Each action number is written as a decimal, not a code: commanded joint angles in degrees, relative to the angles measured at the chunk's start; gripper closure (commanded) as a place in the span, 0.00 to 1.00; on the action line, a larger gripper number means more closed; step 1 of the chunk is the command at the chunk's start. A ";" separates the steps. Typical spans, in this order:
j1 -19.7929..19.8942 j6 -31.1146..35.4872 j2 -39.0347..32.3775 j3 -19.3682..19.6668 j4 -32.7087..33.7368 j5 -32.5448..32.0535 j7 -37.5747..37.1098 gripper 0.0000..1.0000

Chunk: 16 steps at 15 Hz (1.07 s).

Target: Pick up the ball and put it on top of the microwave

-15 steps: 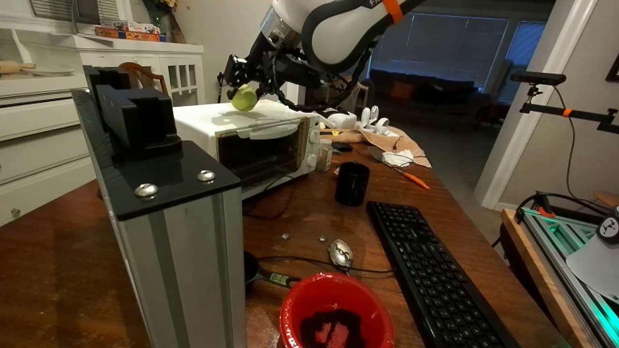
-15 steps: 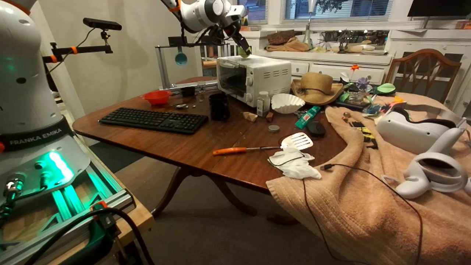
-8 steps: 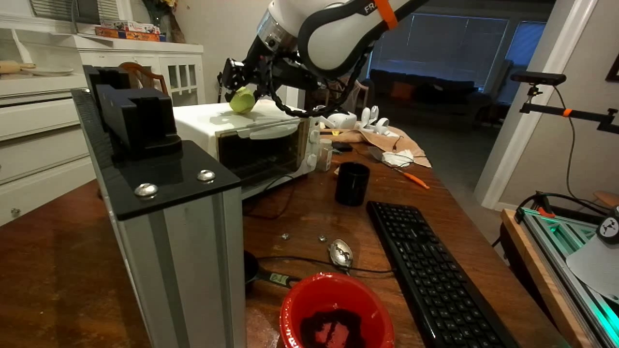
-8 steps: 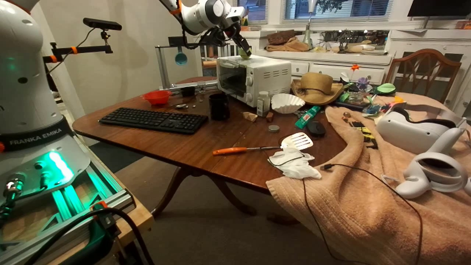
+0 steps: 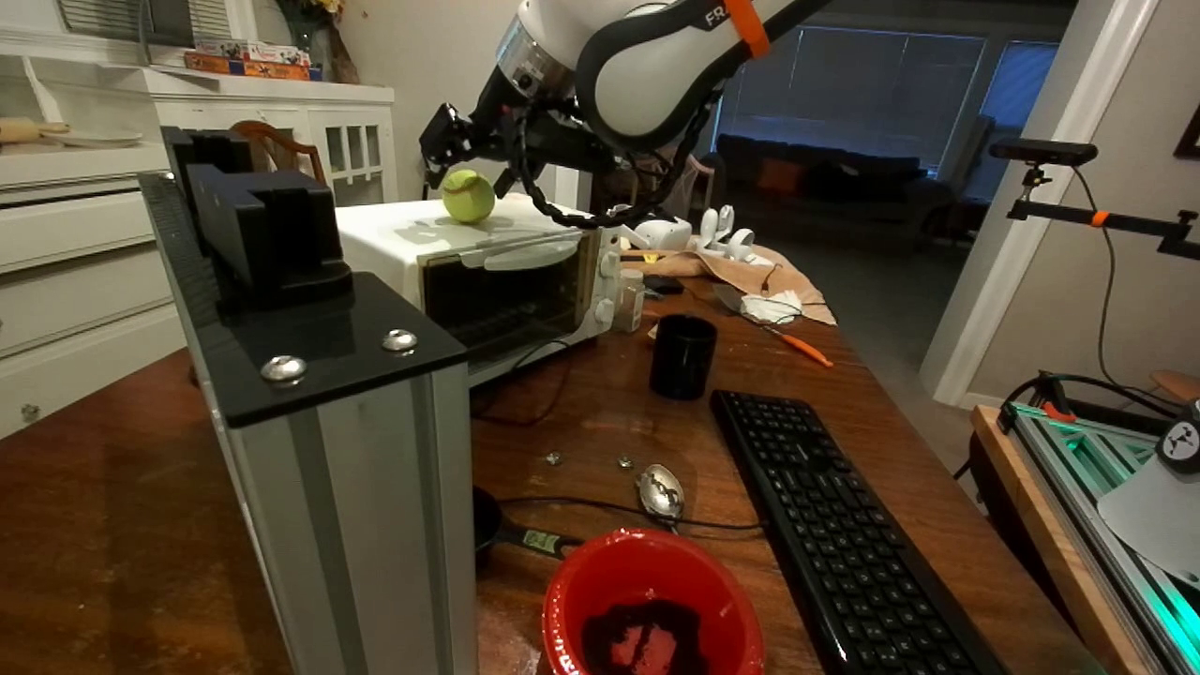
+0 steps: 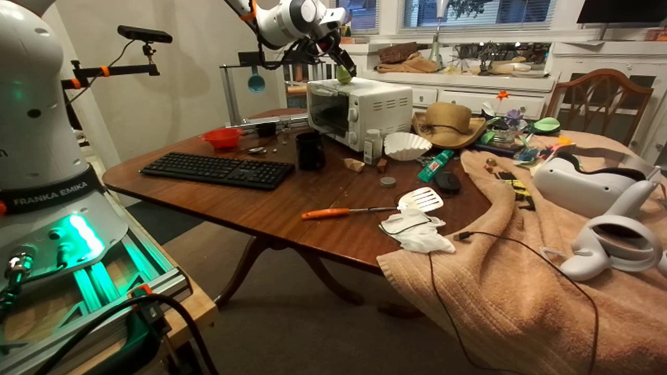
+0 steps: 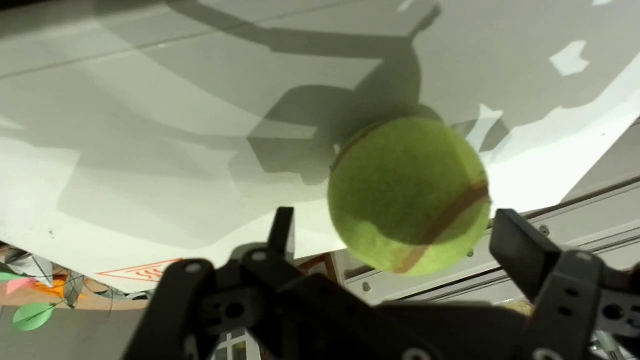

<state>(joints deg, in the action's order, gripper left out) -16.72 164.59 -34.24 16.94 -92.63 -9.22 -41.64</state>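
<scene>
The yellow-green ball (image 5: 468, 196) rests on the flat white top of the microwave (image 5: 389, 225), well back from its front edge. Just above it my gripper (image 5: 471, 176) stands open, one finger to each side. In the wrist view the ball (image 7: 410, 195) lies beyond the fingertips of the gripper (image 7: 396, 215). A wide gap parts it from the left finger (image 7: 283, 232), a narrow one from the right finger (image 7: 522, 250). The microwave (image 6: 383, 107) and ball (image 6: 343, 76) also show in an exterior view, where the gripper (image 6: 349, 66) partly covers the ball.
A tall grey column with a black top (image 5: 319, 347) stands beside the microwave. On the table are a black mug (image 5: 682, 356), a keyboard (image 5: 844, 516) and a red bowl (image 5: 652, 562). A straw hat (image 6: 448, 122) and a white fluted dish (image 6: 407, 146) sit by the microwave's other side.
The gripper's fingers have spread and let go of the ball. Having come down slightly with the gripper, the ball now sits on the microwave top, more of it uncovered.
</scene>
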 commanded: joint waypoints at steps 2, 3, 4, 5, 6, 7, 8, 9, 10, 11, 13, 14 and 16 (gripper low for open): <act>-2.56 -1.75 1.42 2.36 -0.34 -0.29 -2.30 0.00; -3.04 -1.93 2.06 2.68 -0.67 -0.43 -2.77 0.00; -3.46 -2.40 2.88 2.81 -1.10 -0.46 -3.12 0.00; -4.31 -2.89 3.70 3.43 -1.56 -0.69 -3.72 0.00; -4.38 -4.37 5.09 3.07 -2.17 -0.85 -3.91 0.00; -4.85 -6.25 6.21 3.16 -2.53 -1.16 -4.62 0.00; -5.37 -8.93 7.64 3.24 -2.96 -1.76 -5.62 0.00; -5.33 -10.99 9.03 2.69 -3.42 -2.35 -6.30 0.00; -5.23 -13.34 10.46 2.03 -3.79 -2.98 -7.16 0.00; -4.95 -16.21 12.28 1.09 -4.40 -3.45 -7.84 0.00; -3.72 -21.63 15.50 -1.46 -5.20 -3.83 -8.09 0.00; -3.03 -24.13 16.76 -2.73 -5.40 -3.89 -8.28 0.00; -1.32 -28.66 19.18 -5.64 -5.88 -3.21 -7.81 0.00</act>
<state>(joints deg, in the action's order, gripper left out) -20.56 141.30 -20.12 15.45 -95.02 -11.51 -48.30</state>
